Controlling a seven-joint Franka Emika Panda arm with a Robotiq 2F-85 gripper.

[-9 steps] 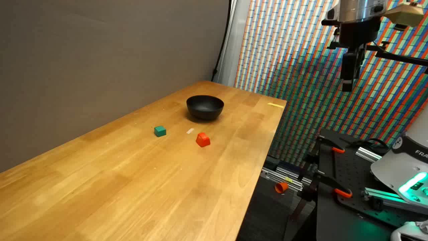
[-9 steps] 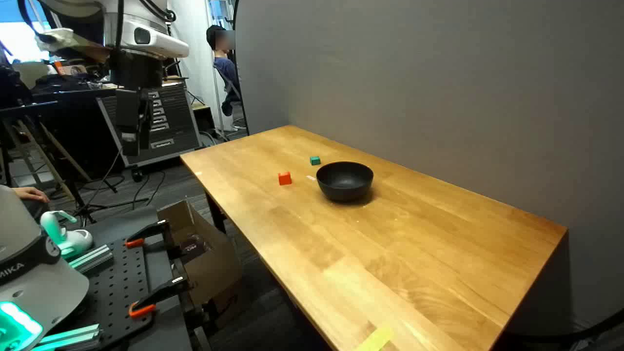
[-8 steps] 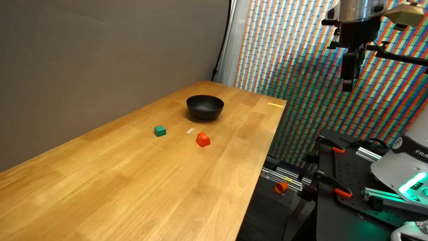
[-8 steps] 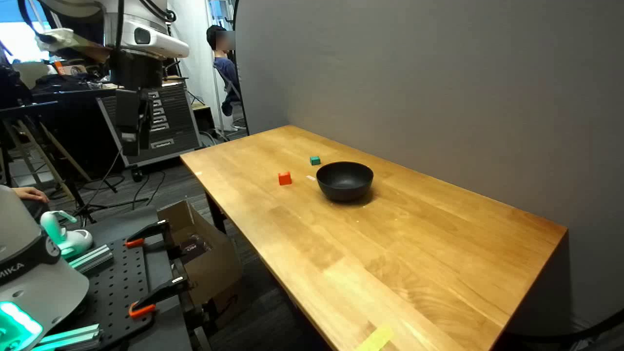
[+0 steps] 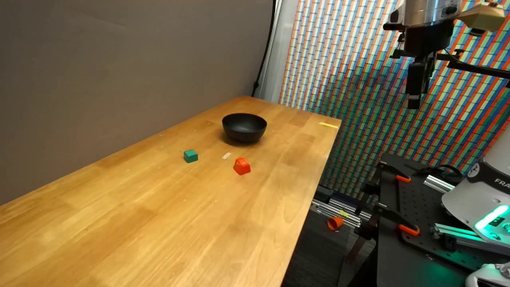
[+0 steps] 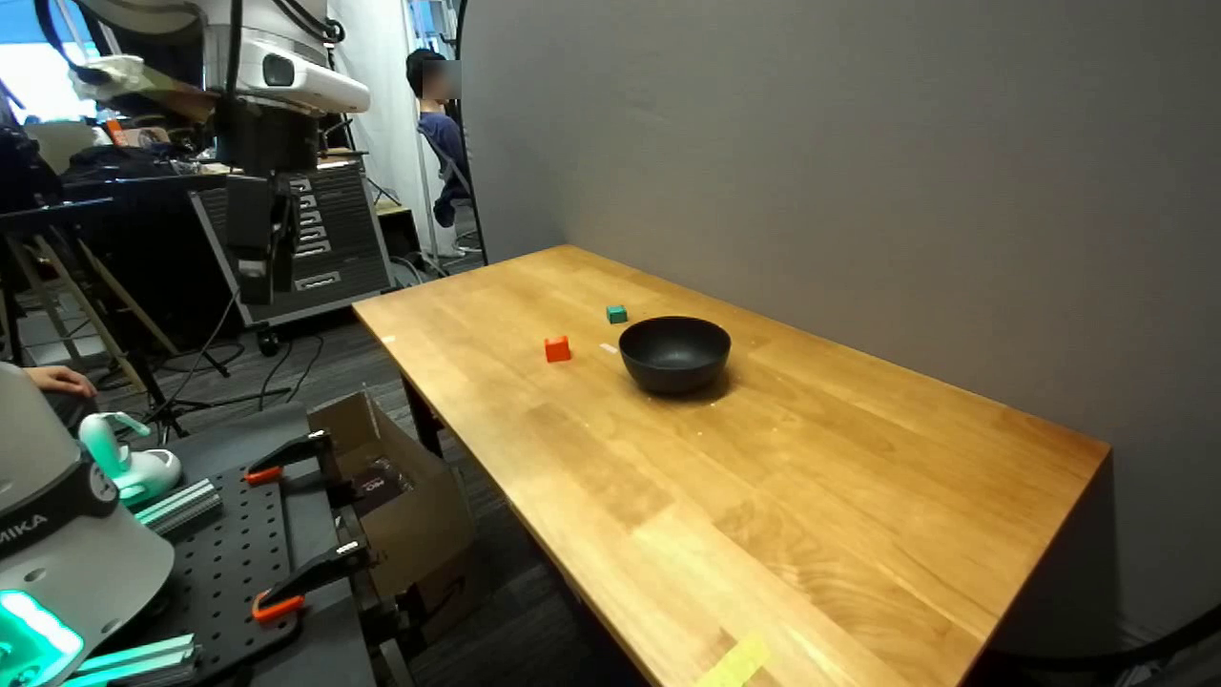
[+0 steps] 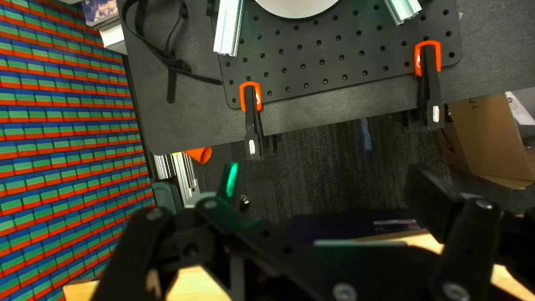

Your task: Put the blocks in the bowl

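The red block (image 5: 242, 166) lies on the wooden table (image 5: 159, 223); it also shows in an exterior view (image 6: 557, 349). The green block (image 5: 191, 156) lies apart from it, nearer the grey wall; it also shows in an exterior view (image 6: 616, 314). The round black bowl (image 5: 244, 128) stands upright near both blocks, and it also shows in an exterior view (image 6: 674, 358). No block shows inside it. My gripper (image 7: 330, 188) is open and empty, fingers wide apart. In both exterior views the gripper (image 5: 416, 89) (image 6: 262, 258) hangs high, off the table's side. The wrist view shows neither blocks nor bowl.
A grey wall (image 6: 858, 191) runs along the table's long side. The robot's black stand (image 7: 188, 125) carries orange-tipped clamps (image 7: 250, 96) facing the table across a floor gap. A cardboard box (image 6: 410, 515) and an orange cup (image 5: 335, 223) are on the floor. Yellow tape (image 6: 734, 663) marks the table.
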